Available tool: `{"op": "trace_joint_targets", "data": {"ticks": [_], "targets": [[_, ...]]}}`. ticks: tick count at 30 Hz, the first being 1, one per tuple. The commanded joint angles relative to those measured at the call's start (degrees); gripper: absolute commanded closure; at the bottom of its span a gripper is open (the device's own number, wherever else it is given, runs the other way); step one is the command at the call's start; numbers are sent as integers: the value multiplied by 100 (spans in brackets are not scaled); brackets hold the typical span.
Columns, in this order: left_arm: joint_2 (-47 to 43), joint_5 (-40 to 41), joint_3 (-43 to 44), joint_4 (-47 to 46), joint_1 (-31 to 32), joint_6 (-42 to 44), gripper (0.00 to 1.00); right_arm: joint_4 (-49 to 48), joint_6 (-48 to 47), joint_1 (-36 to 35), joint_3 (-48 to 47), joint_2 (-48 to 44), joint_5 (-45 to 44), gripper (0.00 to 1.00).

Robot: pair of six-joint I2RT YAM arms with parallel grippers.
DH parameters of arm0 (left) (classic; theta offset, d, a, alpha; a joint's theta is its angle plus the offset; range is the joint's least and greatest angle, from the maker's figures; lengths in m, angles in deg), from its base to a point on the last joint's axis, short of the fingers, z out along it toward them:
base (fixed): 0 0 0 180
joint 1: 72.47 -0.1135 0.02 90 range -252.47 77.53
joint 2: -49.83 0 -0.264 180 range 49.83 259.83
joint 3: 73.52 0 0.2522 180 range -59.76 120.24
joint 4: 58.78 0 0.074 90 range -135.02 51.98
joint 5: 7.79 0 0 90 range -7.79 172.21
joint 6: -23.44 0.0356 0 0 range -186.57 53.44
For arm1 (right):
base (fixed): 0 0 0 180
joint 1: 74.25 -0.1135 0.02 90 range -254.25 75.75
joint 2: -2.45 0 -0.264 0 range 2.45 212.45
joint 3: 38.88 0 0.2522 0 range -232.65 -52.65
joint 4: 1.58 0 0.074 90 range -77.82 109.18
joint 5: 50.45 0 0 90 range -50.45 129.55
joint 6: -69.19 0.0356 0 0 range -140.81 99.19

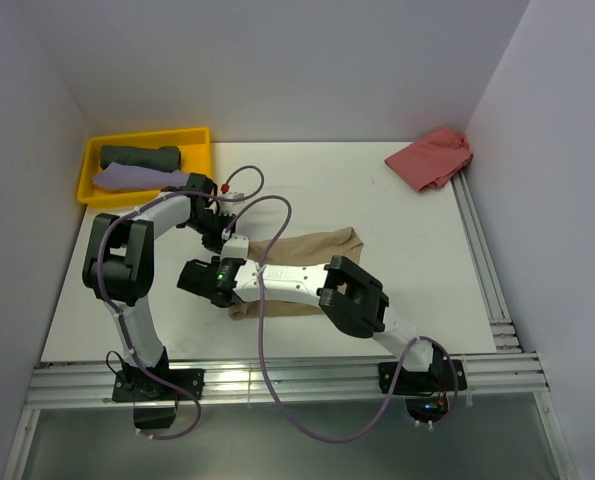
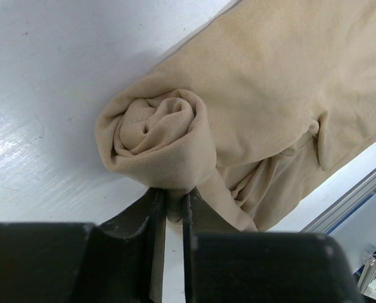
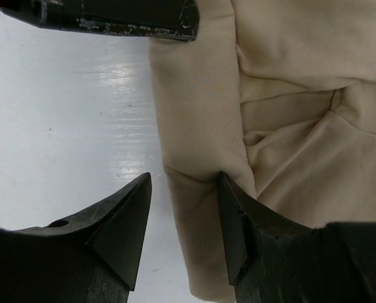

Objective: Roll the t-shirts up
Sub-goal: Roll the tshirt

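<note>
Dark grey-green tee (image 1: pixel 139 157) and lilac tee (image 1: pixel 127 178) lie in the yellow tray (image 1: pixel 192 135), seemingly rolled; I'm mid-roll on the tan tee (image 2: pixel 257 95) right-front of the tray, left pincer (image 2: pixel 172 202) pinching its coil, right pincer (image 3: pixel 184 189) open at its edge, and the salmon-red tee (image 1: pixel 429 158) far right of the tray is unrolled.

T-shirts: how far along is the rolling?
Done: dark grey-green tee and lilac tee bundled in the yellow tray. In hand: tan tee partly rolled, left tool pinching the roll, right tool open astride its edge. Remaining: salmon-red tee, crumpled at the far right.
</note>
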Motion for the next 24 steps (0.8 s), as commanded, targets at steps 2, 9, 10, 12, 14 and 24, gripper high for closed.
{"op": "trace_joint_targets", "data": {"ticks": [2,9,10,12,14,24], "targets": [[-148,194,53,-270,52,12,82,676,23,-41,-171,258,-195,46],[-200,141,88,-270,52,55,56,921,6,-76,-294,496,-81,46],[-200,132,97,-261,52,64,53,1000,23,-67,-382,566,-81,46],[-235,141,132,-261,52,73,47,1246,41,-76,-479,636,-98,46],[-253,132,167,-235,52,91,43,1405,67,-85,-576,716,-107,46],[-288,106,483,-103,26,82,39,1669,199,-94,-436,760,-81,46]]}}
